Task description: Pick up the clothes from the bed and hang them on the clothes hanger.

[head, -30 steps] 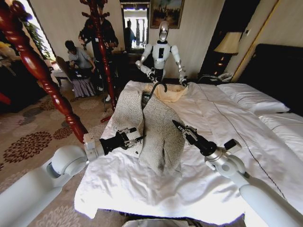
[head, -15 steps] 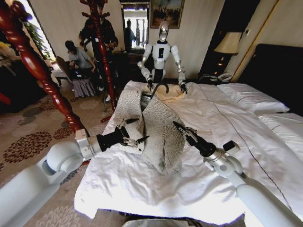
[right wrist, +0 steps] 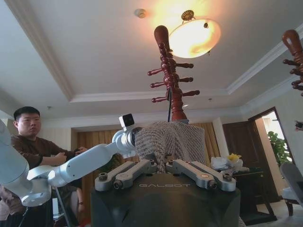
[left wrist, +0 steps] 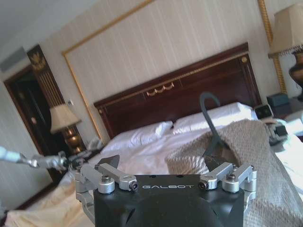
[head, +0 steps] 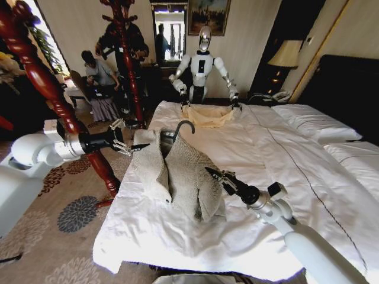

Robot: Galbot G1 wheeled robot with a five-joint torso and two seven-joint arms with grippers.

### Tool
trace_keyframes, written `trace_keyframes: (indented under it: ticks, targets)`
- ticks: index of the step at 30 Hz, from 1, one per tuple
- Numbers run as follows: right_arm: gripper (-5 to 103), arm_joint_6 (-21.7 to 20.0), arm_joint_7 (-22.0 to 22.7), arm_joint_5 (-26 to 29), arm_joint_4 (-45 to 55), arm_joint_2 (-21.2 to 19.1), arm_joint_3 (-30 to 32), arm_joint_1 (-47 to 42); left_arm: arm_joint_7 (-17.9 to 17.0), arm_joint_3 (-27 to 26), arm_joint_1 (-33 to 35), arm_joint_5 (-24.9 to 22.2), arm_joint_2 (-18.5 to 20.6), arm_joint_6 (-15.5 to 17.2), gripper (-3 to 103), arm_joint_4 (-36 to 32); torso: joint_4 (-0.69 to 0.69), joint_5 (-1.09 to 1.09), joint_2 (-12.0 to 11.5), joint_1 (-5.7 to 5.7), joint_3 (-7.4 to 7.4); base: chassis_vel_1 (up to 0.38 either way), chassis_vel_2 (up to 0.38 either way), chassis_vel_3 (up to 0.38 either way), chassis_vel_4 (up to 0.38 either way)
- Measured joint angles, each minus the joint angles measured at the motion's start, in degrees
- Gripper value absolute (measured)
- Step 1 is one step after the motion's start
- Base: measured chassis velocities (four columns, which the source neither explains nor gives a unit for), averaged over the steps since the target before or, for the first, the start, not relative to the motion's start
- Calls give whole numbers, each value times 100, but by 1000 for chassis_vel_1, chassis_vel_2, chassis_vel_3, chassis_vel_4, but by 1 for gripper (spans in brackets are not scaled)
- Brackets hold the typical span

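Spread jaws mark the left gripper (head: 122, 137), which hovers off the bed's (head: 284, 160) left edge, just beside the jacket's (head: 177, 171) shoulder and holding nothing; in the left wrist view its fingers (left wrist: 110, 163) stand apart with the jacket (left wrist: 246, 151) just past them. Well above the duvet, the right gripper (head: 217, 176) has its tips at the jacket's right front edge; its jaws pinch the cloth. From its wrist view the jacket (right wrist: 170, 139) rises directly beyond the fingers (right wrist: 135, 169). Draped over the hanger (head: 180, 126), the jacket is held up above the bed, hook poking up at the collar. Beside the bed stands a red wooden post (head: 53, 94).
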Motion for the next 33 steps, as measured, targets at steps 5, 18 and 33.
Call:
trace_keyframes:
  ticks: [5,18,33]
  targets:
    - [3,-7,-93,-17,-78,11,-328,363,683,68,153,146,228,82,100,265,10,-1,0,0,0,0,0,0,0]
    - [3,-52,-281,-207,-132,-15,-727,737,1348,608,88,434,289,222,91,257,3,1,0,0,0,0,0,0,0]
    - [3,-71,-275,-266,-168,-115,-805,873,1968,1000,-69,742,201,116,36,261,4,1,0,0,0,0,0,0,0]
